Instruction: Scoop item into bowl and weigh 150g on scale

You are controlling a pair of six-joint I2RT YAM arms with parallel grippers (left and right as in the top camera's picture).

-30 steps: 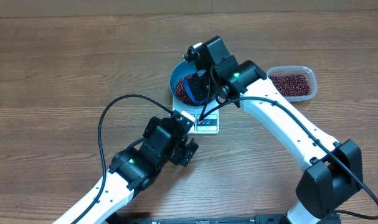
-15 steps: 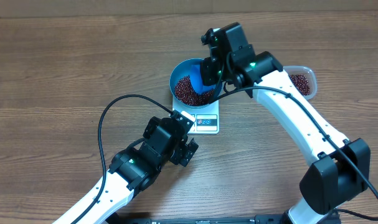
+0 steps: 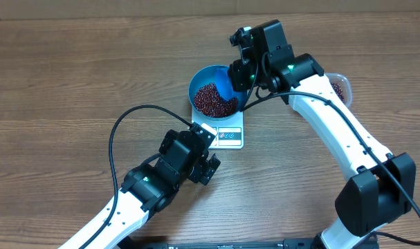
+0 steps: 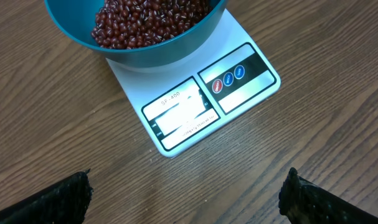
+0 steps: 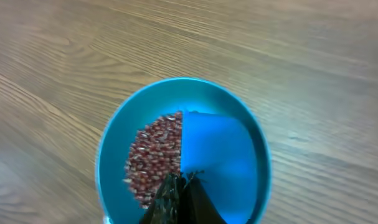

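The blue bowl (image 3: 199, 81) stands on the white scale (image 3: 229, 136) and holds a heap of red-brown beans (image 3: 211, 99). My right gripper (image 3: 241, 75) hovers over the bowl's right rim, shut on the small blue scoop (image 3: 236, 79). In the right wrist view the scoop (image 5: 212, 148) hangs above the bowl (image 5: 114, 146), beside the beans (image 5: 154, 158), and looks empty. My left gripper (image 3: 208, 166) is open over bare wood just in front of the scale (image 4: 207, 99). Its fingers (image 4: 58, 199) stand far apart, with nothing between them.
A clear plastic tub (image 3: 341, 84) with more beans sits right of the bowl, mostly hidden behind my right arm. A black cable (image 3: 116, 138) loops over the table left of the left arm.
My right gripper has moved the scoop from the bowl's middle to its right side, toward the tub. The beans now lie in the bowl. The left arm is still.
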